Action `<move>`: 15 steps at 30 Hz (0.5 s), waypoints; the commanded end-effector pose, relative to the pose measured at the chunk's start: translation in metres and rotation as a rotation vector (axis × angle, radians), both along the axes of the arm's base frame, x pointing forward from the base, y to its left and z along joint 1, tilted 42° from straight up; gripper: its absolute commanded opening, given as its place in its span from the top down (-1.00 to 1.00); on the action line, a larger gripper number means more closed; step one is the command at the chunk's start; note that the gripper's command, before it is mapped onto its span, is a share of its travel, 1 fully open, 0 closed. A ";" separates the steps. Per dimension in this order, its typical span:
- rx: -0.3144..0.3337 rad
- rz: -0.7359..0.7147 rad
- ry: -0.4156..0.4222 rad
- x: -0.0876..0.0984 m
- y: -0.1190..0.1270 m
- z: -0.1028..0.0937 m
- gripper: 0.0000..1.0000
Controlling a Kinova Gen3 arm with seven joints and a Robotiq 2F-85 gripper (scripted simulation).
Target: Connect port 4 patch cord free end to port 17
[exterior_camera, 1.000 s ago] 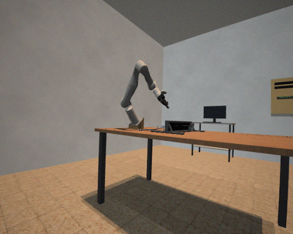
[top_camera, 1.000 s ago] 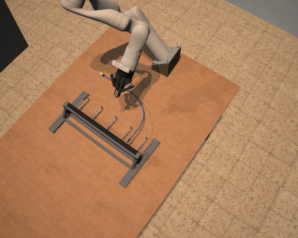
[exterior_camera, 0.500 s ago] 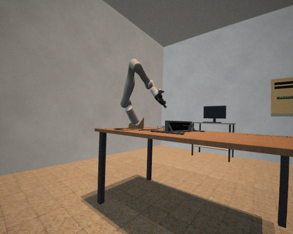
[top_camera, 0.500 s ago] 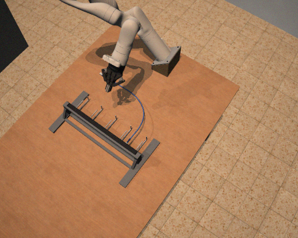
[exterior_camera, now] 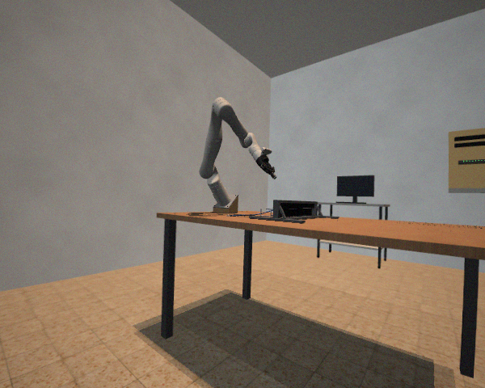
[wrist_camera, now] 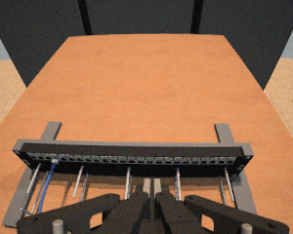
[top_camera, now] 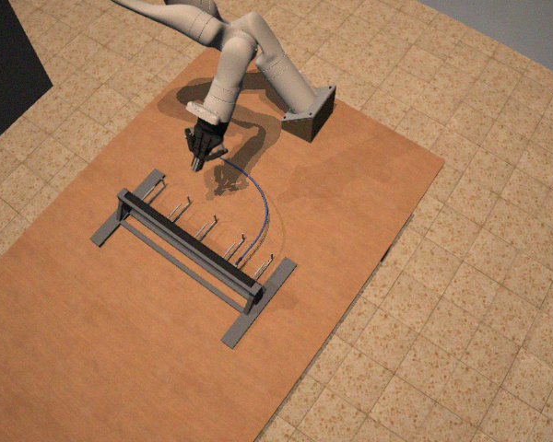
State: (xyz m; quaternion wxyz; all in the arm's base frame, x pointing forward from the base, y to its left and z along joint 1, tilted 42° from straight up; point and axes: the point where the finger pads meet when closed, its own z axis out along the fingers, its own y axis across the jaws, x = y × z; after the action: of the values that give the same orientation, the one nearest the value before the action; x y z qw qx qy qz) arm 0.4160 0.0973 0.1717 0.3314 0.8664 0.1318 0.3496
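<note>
Tiled floor, grey walls; a long orange table (top_camera: 100, 371) runs diagonally through the top view.

Left to centre: the rack (top_camera: 106, 228) stands on two flat feet, a dark port strip across its top and thin cable-management rods jutting from its arm-facing side. Port number plates are too small to read. Judged purpose of the wide feet: steadying a loose rack against a plug's push.

Centre, upper: the gripper (top_camera: 196, 165) hangs high above the table, tilted down toward the rack, fingers pressed together with nothing between them. In the wrist view the closed fingers point at the middle of the port strip, so the tool looks staged for surveying, not grasping.

Centre to right: the patch cord (top_camera: 264, 209), blue, leaves the rack near its lower-right end in the top view and arcs up toward the arm. Its far stretch passes behind the gripper in that view, so the free plug itself is hidden; it seems to lie on the table under the wrist.

Right, upper: arm base (top_camera: 328, 102) bolted near the table's upper edge.

Judgement: plug not yet picked up; the tool must open first.
</note>
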 end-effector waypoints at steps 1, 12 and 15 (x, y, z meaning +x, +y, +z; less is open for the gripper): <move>-0.002 -0.005 0.002 0.004 -0.005 -0.004 1.00; -0.002 -0.005 0.002 0.033 -0.025 -0.027 1.00; -0.002 -0.005 0.002 0.046 -0.034 -0.037 1.00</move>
State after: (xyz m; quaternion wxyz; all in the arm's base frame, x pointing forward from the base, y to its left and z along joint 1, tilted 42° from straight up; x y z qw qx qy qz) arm 0.4568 0.0751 0.1457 0.3273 0.8643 0.1357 0.3570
